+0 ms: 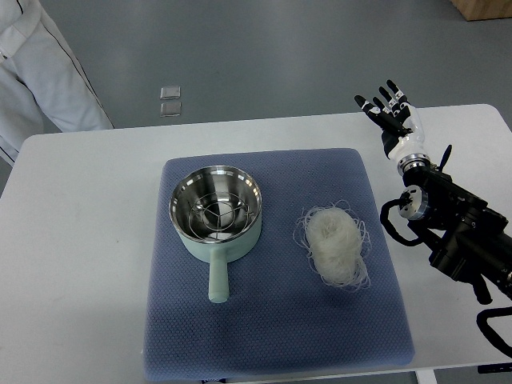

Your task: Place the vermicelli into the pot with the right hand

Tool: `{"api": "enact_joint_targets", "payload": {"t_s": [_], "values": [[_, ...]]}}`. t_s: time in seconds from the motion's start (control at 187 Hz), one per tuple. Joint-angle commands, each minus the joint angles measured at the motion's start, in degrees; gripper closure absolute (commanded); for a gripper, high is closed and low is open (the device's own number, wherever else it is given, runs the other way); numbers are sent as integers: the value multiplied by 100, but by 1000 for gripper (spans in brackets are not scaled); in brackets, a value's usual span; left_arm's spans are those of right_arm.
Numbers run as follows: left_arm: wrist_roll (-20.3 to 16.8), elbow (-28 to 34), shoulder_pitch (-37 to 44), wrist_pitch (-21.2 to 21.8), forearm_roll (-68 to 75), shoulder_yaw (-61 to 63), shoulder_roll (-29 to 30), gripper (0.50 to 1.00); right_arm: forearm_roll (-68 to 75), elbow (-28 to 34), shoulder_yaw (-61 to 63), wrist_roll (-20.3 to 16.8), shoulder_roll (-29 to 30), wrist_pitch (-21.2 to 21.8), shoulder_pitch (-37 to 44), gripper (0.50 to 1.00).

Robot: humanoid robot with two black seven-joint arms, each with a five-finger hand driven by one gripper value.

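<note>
Nearest, white table [80, 264] with a blue-grey quilted mat [272, 328] laid square on it, waffle texture, soft edges. On the mat, left of centre: pot [216, 210], mint-green body, polished steel inside with a wire rack in the bottom, stubby green handle pointing toward the camera. Pot upright, nothing in it but the rack. Just right of it, apart from it, vermicelli [334, 244]: a loose oval nest of thin translucent white strands, stray loops spilling around the edge, lying flat on the mat.

Right arm [456, 228] comes in from the right edge, black jointed housing with cables, over the table's right side. Right hand [392, 116] sits beyond the mat's far right corner, at the table's far edge, palm white, fingers black, all spread and extended away from the camera. Holding nothing, well apart from the vermicelli.

Beyond the table: grey smooth floor [280, 48], two small clear square tiles [170, 100] on it. Person's light grey trouser leg [40, 72] at top left. Corner of a wooden box [484, 8] top right.
</note>
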Motion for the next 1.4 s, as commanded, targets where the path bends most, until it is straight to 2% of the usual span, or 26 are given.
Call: {"api": "enact_joint_targets", "payload": {"t_s": [0.0,1.392], "values": [[-1,0,-6,-10,1,0,0,500,0,0,1,-2,0,0,0,570],[-10,35,-6,-1,1,9,0,500,0,-44,1,-28,-44,0,17,570]]}}
